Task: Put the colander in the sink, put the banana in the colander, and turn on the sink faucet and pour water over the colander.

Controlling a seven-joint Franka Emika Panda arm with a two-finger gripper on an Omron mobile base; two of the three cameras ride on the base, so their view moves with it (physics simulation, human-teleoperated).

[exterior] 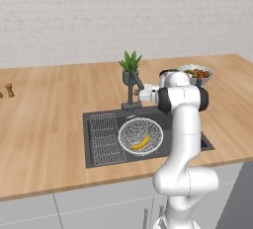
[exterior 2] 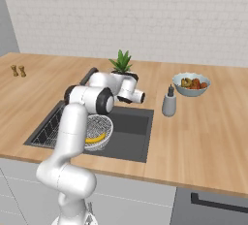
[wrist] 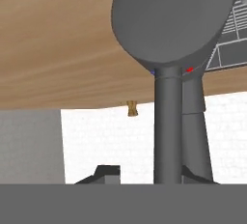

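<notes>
Left base view showed the round silver wire-mesh colander (exterior: 141,135) seated in the dark grey rectangular sink basin (exterior: 94,159), to the right of the flat wire grid rack (exterior: 105,139). The small curved yellow banana (exterior: 141,142) lay inside the colander. Two parts of the task therefore appeared complete, and the step in hand was judged to be turning on the dark grey metal faucet (exterior: 132,92), which stood at the far edge of the sink, in front of the potted green plant (exterior: 130,65).

To do this step well, the claw would need to meet the faucet's handle squarely and move it through its travel without pushing the spout aside, because the spout had to end over the colander for water to fall on the banana. Clearance from the plant behind also called for care.

The robot's claw (exterior: 143,94) sat just beside the faucet post, apparently at or touching it. Hand view showed the faucet's round grey head and post (wrist: 169,121) very close ahead. How far the claw's fingers were spread could not be told, and nothing was seen held between them.
</notes>
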